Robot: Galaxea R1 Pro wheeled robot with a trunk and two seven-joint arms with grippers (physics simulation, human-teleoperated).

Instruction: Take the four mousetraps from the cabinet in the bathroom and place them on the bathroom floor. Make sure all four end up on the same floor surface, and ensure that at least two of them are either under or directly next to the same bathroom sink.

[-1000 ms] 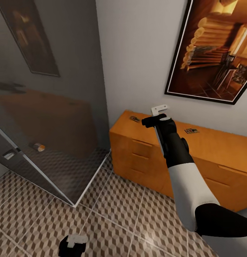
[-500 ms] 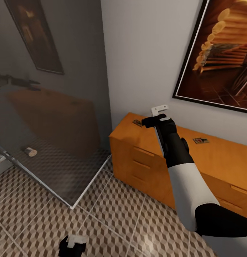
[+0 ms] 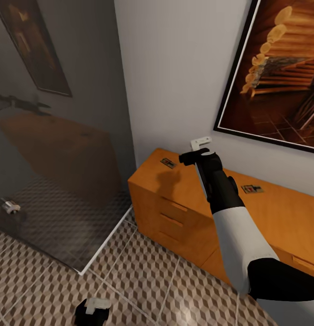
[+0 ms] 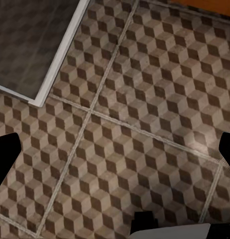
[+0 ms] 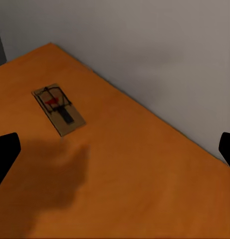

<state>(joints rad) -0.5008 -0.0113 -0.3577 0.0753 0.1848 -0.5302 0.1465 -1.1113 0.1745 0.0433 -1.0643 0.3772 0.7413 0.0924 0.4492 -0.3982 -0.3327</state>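
Two mousetraps lie flat on the orange-brown cabinet. One mousetrap is near the cabinet's left end, the other mousetrap farther right near the wall. My right gripper hovers open above the cabinet top, just right of the left trap, with nothing between its fingers. Its shadow falls on the wood. My left gripper hangs open and empty low over the cube-patterned bathroom floor. The sink is out of view.
A smoked-glass shower screen with a white base rail stands left of the cabinet. A framed picture hangs on the wall above the cabinet. Open tiled floor lies between the screen and the cabinet front.
The head view has shifted, so the cabinet and traps sit lower in the picture. My right gripper now hangs over the cabinet top, right of the left trap. Both grippers stay open.
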